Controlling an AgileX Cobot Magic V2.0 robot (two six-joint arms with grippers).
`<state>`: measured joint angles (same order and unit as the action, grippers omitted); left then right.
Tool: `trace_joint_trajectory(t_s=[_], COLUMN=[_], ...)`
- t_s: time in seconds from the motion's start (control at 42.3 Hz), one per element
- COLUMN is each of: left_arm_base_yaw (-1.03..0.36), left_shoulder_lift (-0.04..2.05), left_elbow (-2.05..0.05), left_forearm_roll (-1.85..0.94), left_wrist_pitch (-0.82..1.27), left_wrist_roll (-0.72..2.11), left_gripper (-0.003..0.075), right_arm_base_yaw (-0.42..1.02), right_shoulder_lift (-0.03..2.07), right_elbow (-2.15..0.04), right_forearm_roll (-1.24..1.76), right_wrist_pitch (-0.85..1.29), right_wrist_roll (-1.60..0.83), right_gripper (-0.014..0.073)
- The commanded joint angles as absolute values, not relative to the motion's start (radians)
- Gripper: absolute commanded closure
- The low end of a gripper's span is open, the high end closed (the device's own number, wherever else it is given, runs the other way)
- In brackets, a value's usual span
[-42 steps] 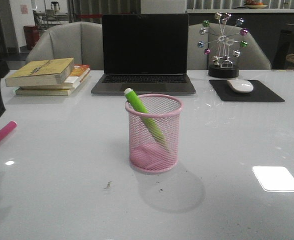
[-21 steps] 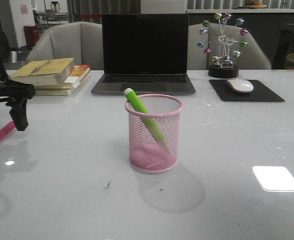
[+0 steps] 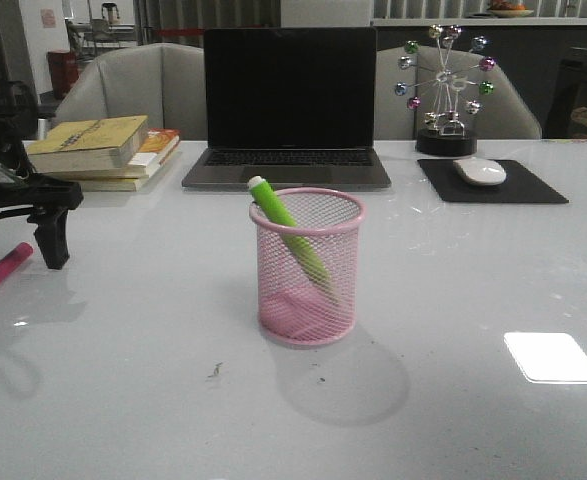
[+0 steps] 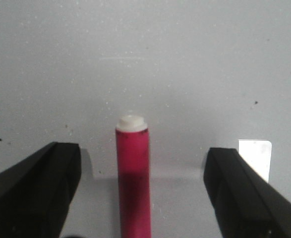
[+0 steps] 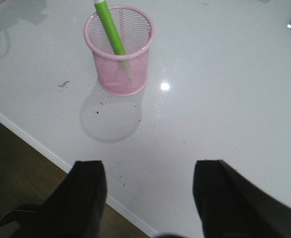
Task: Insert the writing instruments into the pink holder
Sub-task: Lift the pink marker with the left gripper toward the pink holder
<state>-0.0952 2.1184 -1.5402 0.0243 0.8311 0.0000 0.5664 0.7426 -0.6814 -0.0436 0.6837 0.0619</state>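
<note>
green marker [image 3: 291, 238] leans inside the pink cup [image 3: 308, 268]; pink marker [image 4: 133, 178] lies flat between the left gripper [image 4: 135, 198] spread fingers. next, i judge: lower, pinch, lift toward cup.

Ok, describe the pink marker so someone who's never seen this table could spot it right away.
Start at the pink mesh cup mid-table, then look far toward the table's left edge, in front of the stacked books. There the pink marker lies flat between the left gripper's open fingers; the only other marker, green, stands in the cup.
</note>
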Motion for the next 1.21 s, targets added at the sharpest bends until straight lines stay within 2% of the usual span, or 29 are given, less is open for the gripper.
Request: trace_joint_trajectory(t_s=[0.0,0.308,0.568,0.733,0.899,1.017,1.183], left_arm_base_yaw=[-0.094,-0.094,-0.094,-0.121,-0.209,-0.314,-0.511], left_shoulder_lift=[2.064,2.064,2.04,1.889,1.661,1.508,1.314], left_elbow=[-1.571,-1.571,-1.566,-1.467,-1.287,-1.154,-0.942], left_forearm_roll=[0.019,0.019,-0.009,-0.158,-0.175,-0.181,-0.242], left_wrist_pitch=[0.831,0.84,0.862,0.747,0.509,0.308,-0.094], left_wrist_roll=[-0.013,-0.013,0.028,0.155,0.159,0.159,0.159], left_gripper=[0.0179,0.0467,0.0631,0.0627,0.0627,0.0627,0.0628], right_arm_base_yaw=[0.567,0.567,0.567,0.567,0.567,0.567,0.567], right_shoulder_lift=[0.736,0.736,0.736,0.736,0.736,0.736,0.736], right_elbow=[-0.706,-0.706,-0.706,-0.706,-0.706,-0.706,-0.706], right_forearm_roll=[-0.05,-0.05,-0.05,-0.05,-0.05,-0.05,-0.05], right_wrist_pitch=[0.62,0.62,0.62,0.62,0.62,0.62,0.62], right_wrist_roll=[0.06,0.06,0.06,0.06,0.06,0.06,0.06], right_gripper=[0.0094,0.0094,0.0094,0.0094,0.0094,0.0094,0.0094])
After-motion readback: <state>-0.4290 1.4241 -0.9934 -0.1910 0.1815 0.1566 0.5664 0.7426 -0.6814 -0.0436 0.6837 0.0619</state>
